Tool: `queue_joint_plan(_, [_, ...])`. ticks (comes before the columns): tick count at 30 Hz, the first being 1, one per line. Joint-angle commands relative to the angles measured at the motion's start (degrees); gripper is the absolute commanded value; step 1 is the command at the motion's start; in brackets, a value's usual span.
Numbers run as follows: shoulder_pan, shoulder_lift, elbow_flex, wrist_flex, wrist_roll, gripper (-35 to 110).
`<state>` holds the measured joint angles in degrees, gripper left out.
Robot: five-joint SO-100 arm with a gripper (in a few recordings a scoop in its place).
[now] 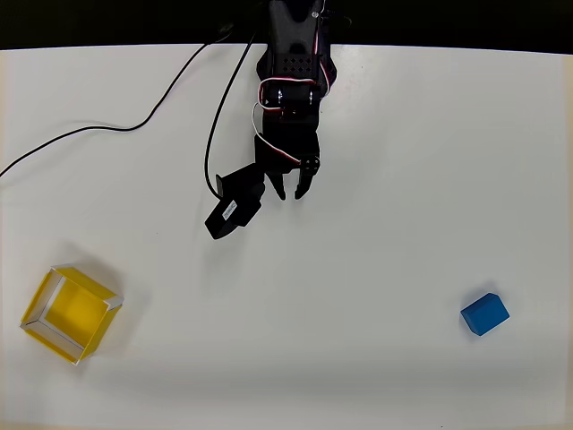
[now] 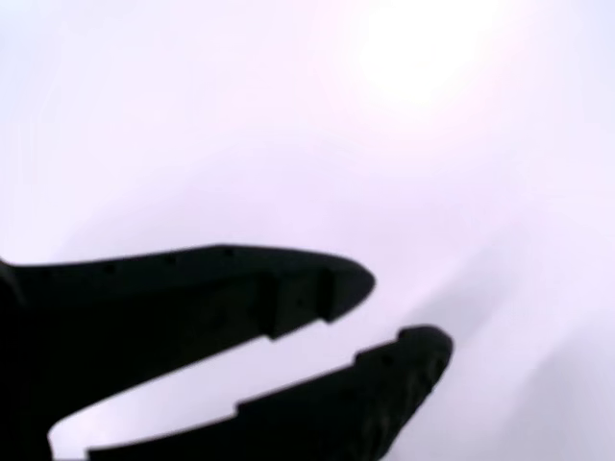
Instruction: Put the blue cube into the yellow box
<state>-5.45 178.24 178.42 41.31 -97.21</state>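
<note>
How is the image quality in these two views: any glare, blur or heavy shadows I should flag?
Overhead view: sharp and evenly lit, soft shadows beside the blue cube and yellow box. Wrist view: washed out, with a bright glare patch at upper right; the hand is a dark, soft-edged silhouette, and the table shows no detail.

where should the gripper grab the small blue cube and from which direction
Probably from straight above, closing on two opposite side faces of the small matte bright-blue cube. It sits flat and alone on the white table, turned at an angle to the table's edges in the overhead view, so the nearly closed black gripper would need to rotate to match those faces.
</note>
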Motion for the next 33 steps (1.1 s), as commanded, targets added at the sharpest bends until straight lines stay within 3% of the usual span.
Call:
queue_joint_plan(1, [-3.4, -5.4, -3.3, -16.6, -0.8, 18])
queue_joint_plan(13, [-14.1, -35.6, -22.2, -46.9, 9.2, 47])
queue_joint_plan(20, [-18.8, -56.3, -37.9, -60.7, 11.7, 54])
queue_joint_plan(33, [-23.4, -84.5, -67.3, -62.2, 14.2, 54])
